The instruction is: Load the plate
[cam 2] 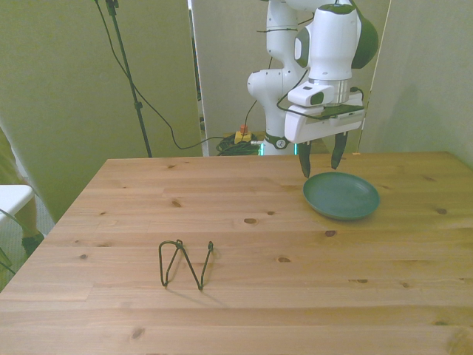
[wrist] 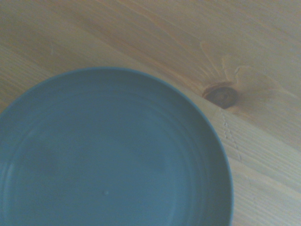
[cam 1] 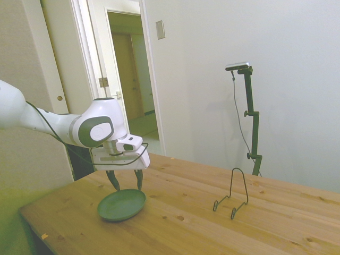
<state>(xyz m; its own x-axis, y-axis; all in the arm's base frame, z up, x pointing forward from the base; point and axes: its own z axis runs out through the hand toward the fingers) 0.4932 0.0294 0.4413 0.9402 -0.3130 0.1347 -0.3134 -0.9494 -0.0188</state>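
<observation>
I am looking at the fingers (cam 1: 126, 182) (cam 2: 321, 157) hanging spread wide apart and gripping nothing, their dark tips pointing down and staying clear of the wood. The plate (cam 1: 121, 204) (cam 2: 341, 195) (wrist: 108, 155) is lying flat on the desk (cam 1: 223, 228) (cam 2: 244, 266) (wrist: 263, 56) just below and in front of the fingers. In the side view its far rim is sitting right under the tips, with a gap of air between them. In the front view both tips are hanging above the plate's rear edge, one beside its rim toward the front view's left and the other over the rim nearer the middle. I am not seeing any contact between the fingers and the plate.

In the wrist view the plate is filling most of the picture, dark green and bare, with a knot in the wood (wrist: 221, 94) just beside its rim.

The wire stand (cam 1: 232, 197) (cam 2: 185, 263) is standing upright on the desk well apart from the fingers, nearer the camera and toward the front view's left, with nothing resting in it.
</observation>
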